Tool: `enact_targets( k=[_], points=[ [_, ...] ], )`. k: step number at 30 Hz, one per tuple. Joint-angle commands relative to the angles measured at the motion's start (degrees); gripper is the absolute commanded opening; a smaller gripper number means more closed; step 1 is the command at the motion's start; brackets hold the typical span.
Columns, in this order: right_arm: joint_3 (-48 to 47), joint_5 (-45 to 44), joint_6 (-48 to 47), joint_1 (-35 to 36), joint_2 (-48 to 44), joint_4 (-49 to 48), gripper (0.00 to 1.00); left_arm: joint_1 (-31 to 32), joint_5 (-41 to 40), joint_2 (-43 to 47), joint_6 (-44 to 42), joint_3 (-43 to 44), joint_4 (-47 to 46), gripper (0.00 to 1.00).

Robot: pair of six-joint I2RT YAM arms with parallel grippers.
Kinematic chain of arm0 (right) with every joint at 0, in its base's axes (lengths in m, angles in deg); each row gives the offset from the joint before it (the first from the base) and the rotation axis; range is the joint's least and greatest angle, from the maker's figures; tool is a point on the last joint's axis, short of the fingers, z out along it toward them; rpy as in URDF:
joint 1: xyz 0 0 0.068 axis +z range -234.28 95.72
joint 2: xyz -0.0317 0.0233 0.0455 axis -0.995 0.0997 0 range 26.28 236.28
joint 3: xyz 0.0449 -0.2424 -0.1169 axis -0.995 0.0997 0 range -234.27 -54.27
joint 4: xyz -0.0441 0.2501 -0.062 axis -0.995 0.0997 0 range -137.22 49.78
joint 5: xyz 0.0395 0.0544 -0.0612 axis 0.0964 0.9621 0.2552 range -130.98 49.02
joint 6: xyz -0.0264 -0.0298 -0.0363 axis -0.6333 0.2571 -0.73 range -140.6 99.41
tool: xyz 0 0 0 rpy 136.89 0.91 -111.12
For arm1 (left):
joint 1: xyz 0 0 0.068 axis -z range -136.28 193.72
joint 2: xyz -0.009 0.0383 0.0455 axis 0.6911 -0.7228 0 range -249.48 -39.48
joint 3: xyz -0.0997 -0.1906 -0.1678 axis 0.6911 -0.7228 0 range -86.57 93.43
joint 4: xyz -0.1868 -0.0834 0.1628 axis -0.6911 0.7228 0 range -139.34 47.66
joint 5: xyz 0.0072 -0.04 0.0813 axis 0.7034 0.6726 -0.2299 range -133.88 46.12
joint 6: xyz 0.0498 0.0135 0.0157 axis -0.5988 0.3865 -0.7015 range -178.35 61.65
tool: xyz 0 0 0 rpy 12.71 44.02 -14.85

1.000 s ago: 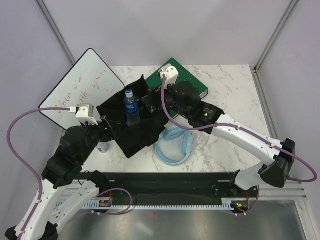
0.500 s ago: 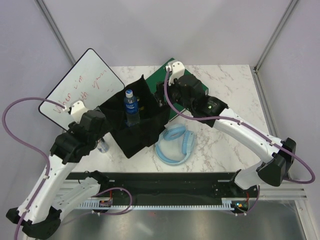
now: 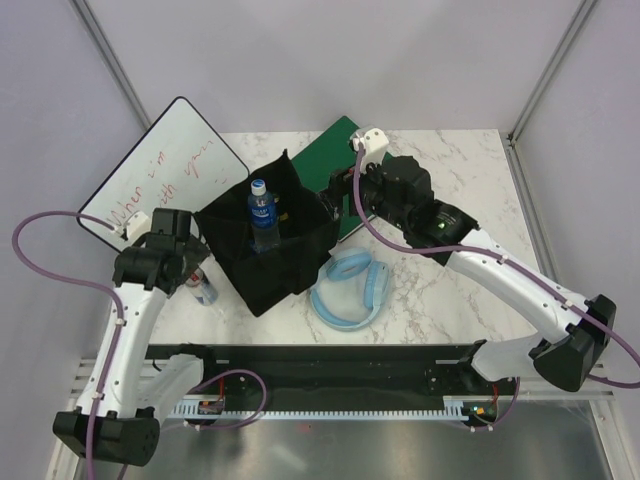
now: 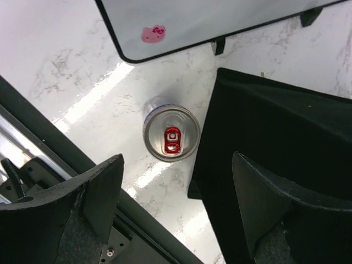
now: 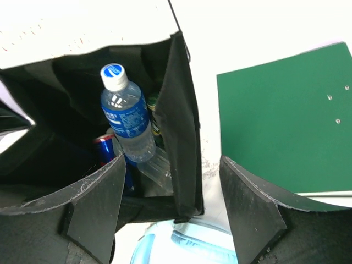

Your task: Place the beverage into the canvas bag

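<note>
Seemingly lining up a grab, the left gripper (image 4: 177,165) hangs spread and empty over the can (image 4: 171,136) beside the canvas bag (image 4: 275,126), while the right gripper (image 5: 171,165) is likewise spread.

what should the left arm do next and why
Probably lower the left gripper down around the can. Its jaws are open and empty, and the can stands upright on the table beside the canvas bag, not in it, so it likely goes in next.
</note>
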Motion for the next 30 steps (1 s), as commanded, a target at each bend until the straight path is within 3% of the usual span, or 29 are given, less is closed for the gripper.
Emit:
enact_targets(
  k=[1, 9, 18, 26, 30],
  points=[
    [1.05, 2.54, -0.2, -0.23, -1.85, -4.0, 0.76, -0.57, 5.04, -0.74, 1.52, -0.72, -4.31, 0.88],
    [1.75, 2.8, -0.55, -0.23, -2.63, -4.71, 0.76, -0.83, 0.58, -4.7, 9.43, -5.2, 1.22, 0.9],
    [2.9, 3.07, -0.28, -0.24, -3.34, -5.5, 0.76, -2.42, 1.72, -7.16, 9.0, -8.11, -5.37, 0.92],
    [2.99, 3.07, -0.37, -0.23, -3.69, -5.67, 0.76, -2.59, 0.4, -6.9, 8.91, -9.07, -5.37, 0.73],
    [3.16, 3.16, -0.28, -0.23, -3.86, -5.76, 0.76, -2.59, -0.22, -6.11, 8.99, -11.26, -5.63, 0.71]
  ],
)
